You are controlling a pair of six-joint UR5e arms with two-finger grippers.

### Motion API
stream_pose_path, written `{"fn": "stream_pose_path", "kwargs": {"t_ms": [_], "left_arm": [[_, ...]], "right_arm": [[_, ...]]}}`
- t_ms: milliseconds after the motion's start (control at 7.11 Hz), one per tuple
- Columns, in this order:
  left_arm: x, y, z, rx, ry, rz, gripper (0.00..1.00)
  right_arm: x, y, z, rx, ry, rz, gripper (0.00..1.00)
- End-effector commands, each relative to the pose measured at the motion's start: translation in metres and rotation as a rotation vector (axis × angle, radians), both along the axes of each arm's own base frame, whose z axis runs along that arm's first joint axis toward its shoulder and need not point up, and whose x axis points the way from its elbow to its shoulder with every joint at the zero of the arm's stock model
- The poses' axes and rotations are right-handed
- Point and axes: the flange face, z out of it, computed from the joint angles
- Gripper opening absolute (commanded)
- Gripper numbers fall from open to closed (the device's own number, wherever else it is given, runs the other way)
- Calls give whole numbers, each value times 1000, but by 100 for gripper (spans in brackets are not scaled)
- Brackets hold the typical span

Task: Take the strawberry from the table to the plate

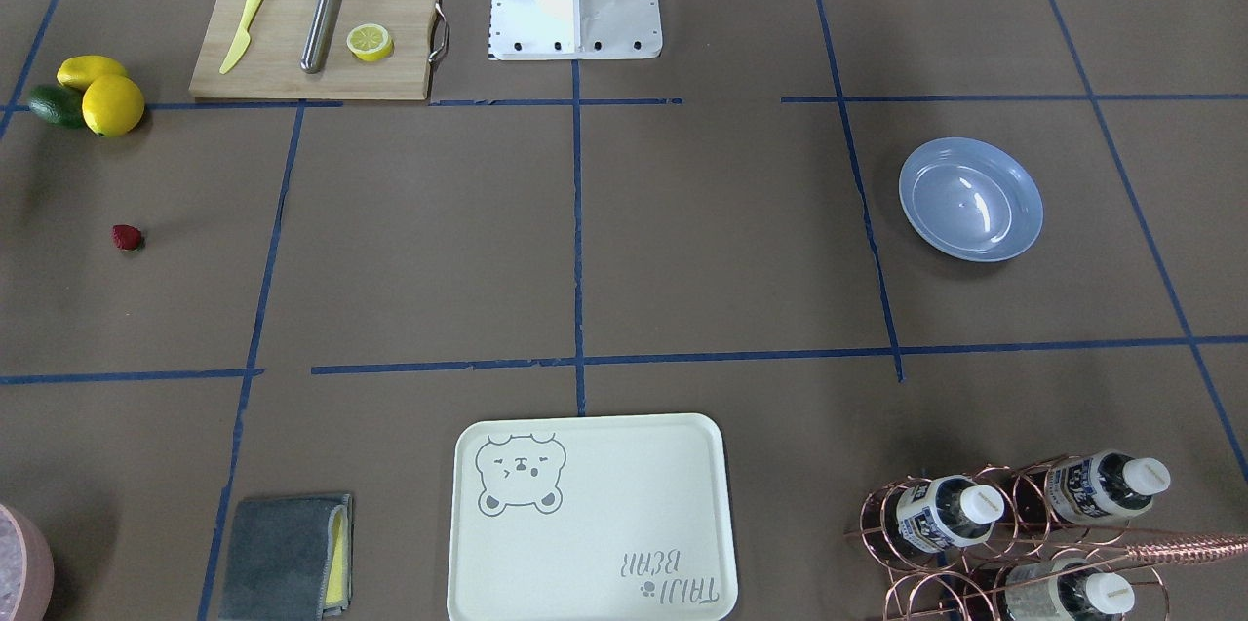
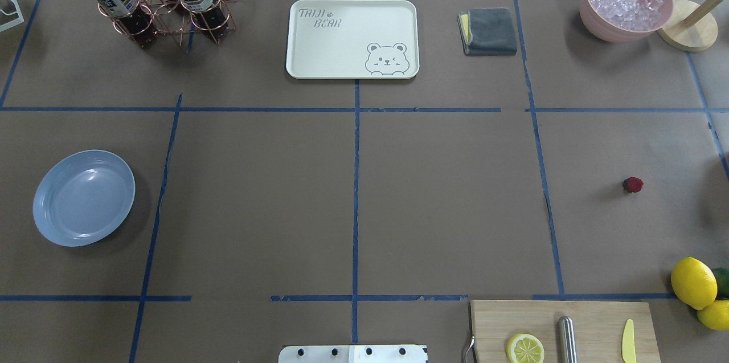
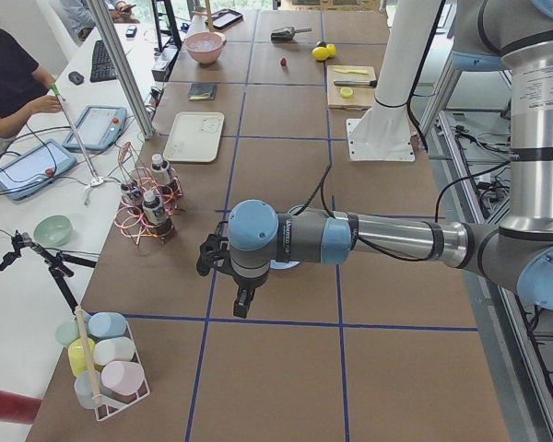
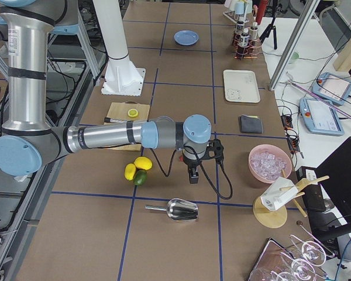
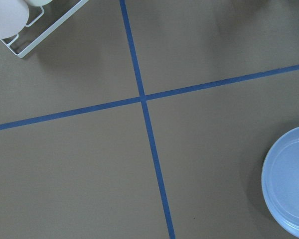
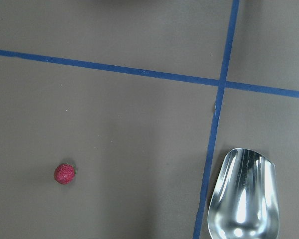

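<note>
Strawberry [image 2: 633, 184] sits on the table [image 2: 444, 203], my right-arm side, well apart from the plate [image 2: 84, 198] far left. Nearer is the right gripper [image 4: 193, 175], berry low-left in its wrist view; the left gripper [image 3: 243, 304] hangs by the plate. Jaws on both: I cannot tell. Berry near-round, leafy end toward table centre.

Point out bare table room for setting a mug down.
Widest bare stretch: the two middle squares between the plate and the strawberry, robot-side of the bear tray. Crowded: far edge with bottle rack, cloth, ice bowl; cutting board and lemons at the robot's near right.
</note>
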Motion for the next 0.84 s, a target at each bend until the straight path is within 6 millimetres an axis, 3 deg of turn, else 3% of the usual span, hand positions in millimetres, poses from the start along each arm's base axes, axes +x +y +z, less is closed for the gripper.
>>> {"fn": "stream_pose_path", "kwargs": {"t_ms": [0, 703], "left_arm": [[10, 6, 3, 42, -7, 58, 100], [14, 11, -7, 80, 3, 68, 100]], "right_arm": [[1, -3, 1, -5, 1, 7, 100], [-1, 0, 1, -9, -4, 7, 100]]}}
